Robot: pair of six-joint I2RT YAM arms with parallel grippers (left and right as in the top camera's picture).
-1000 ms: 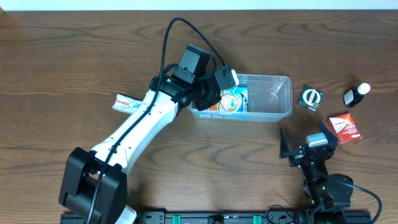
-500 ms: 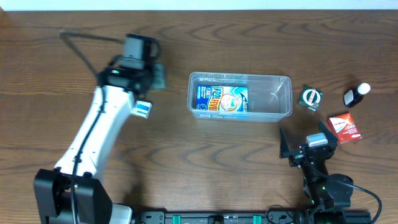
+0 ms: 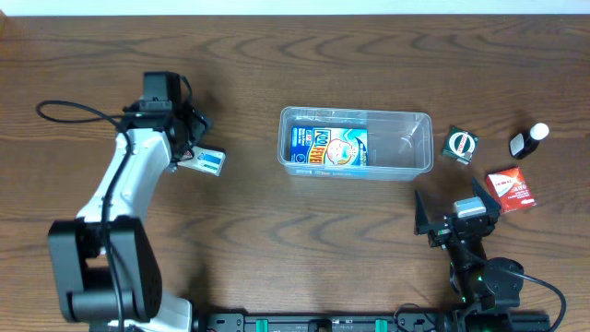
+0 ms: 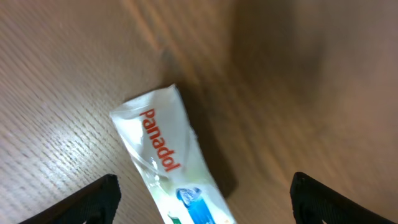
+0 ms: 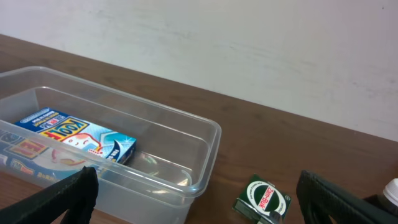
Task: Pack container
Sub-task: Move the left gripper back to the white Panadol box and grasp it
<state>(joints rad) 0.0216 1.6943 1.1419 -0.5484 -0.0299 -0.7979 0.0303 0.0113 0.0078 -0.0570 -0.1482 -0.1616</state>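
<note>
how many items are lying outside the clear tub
4. A white Panadol box lies left of the clear plastic tub; right of it sit a green-and-black square packet, a black bottle with a white cap and a red box. None seems hidden.

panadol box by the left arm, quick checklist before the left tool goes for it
1. Left tool open: ok, fingers spread either side of the Panadol box.
2. Box free to lift: ok, lying flat on the table, nothing on it.
3. Box squared to the fingers: not ok, it lies slanted across the gap.
4. Tool height over the box: cannot tell.
5. Room in the container: ok, the blue box fills only its left part.
6. Right tool out of the way: ok, open, apart from the container.
</note>
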